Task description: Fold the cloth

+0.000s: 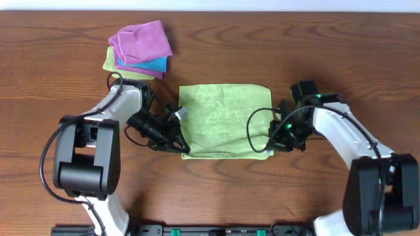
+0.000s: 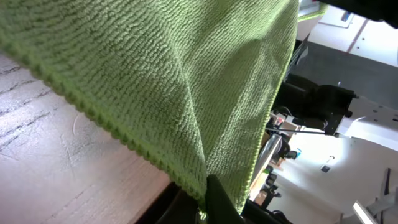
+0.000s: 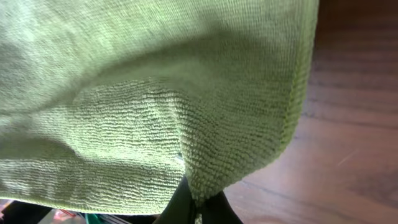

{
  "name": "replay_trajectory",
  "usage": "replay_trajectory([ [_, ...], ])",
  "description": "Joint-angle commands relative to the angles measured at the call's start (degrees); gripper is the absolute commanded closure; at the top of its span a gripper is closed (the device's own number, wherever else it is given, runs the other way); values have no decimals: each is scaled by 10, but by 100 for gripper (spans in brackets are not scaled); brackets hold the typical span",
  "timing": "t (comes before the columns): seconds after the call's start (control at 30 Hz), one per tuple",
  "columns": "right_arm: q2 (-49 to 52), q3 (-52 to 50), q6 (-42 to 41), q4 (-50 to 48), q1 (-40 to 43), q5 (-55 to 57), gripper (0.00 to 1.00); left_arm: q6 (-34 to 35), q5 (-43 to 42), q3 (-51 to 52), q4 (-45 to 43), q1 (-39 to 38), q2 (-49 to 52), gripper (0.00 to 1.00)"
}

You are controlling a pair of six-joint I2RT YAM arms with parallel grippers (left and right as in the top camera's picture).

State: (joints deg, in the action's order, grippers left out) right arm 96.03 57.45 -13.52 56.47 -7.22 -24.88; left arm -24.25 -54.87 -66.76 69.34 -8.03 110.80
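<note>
**Both near corners pinched, cloth ready to fold**

Nearest the robot, the left gripper [image 1: 183, 148] is clamped on the near-left corner of the plain yellow-green fuzzy microfibre cloth [image 1: 225, 118]. The right gripper [image 1: 270, 148] is clamped on its near-right corner. Both wrist views show the hem pinched between closed jaws. The cloth lies in the middle of the brown wooden surface [image 1: 328, 59], its near edge raised and rumpled. It looks light, limp and grippy, so it should sag between holds; the corners are the sensible places to hold. Farther off, at the far left, sits a pile of purple, blue and pale green cloths [image 1: 139, 46], just off the cloth's far-left corner.
</note>
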Motion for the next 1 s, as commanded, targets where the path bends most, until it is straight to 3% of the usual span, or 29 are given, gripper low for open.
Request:
replay_trajectory([
  [0.0, -28, -10, 7, -4, -4, -6, 98, -16, 3, 7, 1, 2, 4, 94],
  [0.3, -73, -11, -18, -82, -4, 1, 99, -4, -37, 8, -16, 2, 4, 94],
  [0.77, -74, -11, -61, -220, -4, 33, 99, 227, -2, -16, -209, 2, -15, 94],
  [0.97, -74, -11, -70, -275, -4, 56, 99, 286, 29, -16, -273, 2, -15, 94],
])
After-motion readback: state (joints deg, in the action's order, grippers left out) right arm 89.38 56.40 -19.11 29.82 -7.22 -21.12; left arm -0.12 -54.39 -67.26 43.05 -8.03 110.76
